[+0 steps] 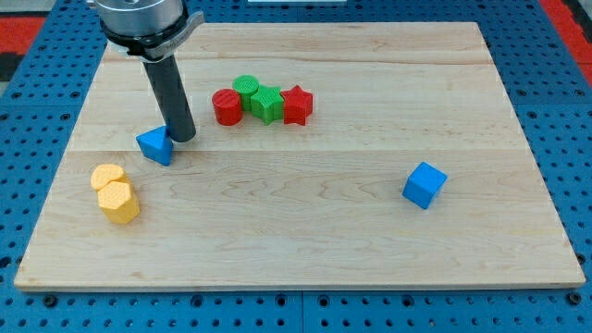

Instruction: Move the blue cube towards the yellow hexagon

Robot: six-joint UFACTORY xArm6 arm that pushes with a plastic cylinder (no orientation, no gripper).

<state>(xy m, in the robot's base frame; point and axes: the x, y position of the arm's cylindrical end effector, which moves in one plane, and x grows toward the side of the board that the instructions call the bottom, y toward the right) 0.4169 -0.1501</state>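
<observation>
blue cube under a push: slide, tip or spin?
The blue cube sits flat on the smooth wooden board, so it likely slides rather than tips. It looks small, probably light. An off-centre push may spin it. My tip is far off, by the blue triangular block.

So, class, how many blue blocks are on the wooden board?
2. A blue triangular block sits at the view's left, right beside my tip; a blue cube sits alone at the view's right. None seems hidden.

board (305,231): pale smooth wood | blue cube (425,185): matt plastic | rod (170,92): dark, matt
</observation>
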